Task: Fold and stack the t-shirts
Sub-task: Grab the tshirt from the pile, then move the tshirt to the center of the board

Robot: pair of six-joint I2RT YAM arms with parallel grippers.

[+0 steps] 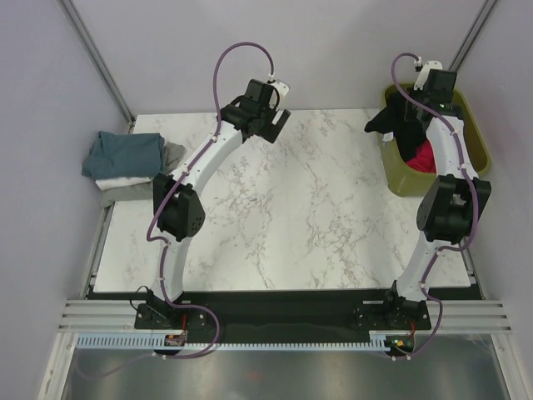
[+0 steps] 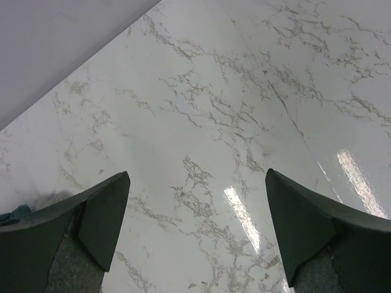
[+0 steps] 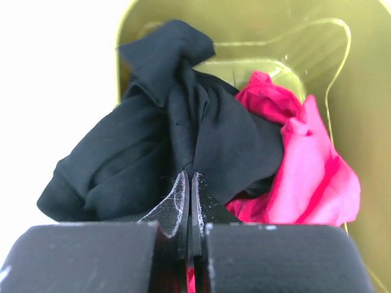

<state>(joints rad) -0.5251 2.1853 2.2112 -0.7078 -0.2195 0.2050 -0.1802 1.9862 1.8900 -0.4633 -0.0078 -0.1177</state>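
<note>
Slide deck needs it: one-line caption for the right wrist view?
Right gripper shut on a fold of the black t-shirt in the olive-green basket, pink cloth beside it.

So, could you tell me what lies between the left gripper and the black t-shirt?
Only bare marble tabletop, from left gripper to black t-shirt; top view.

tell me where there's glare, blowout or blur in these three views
Top external: even, soft light, no harsh shadows or glare on the table. Left wrist: two bright glare streaks on the marble, and the open left gripper's near fingers look slightly soft. Right wrist: the area left of the basket is blown out to white; the black t-shirt pinched in the right gripper still shows fold detail.
</note>
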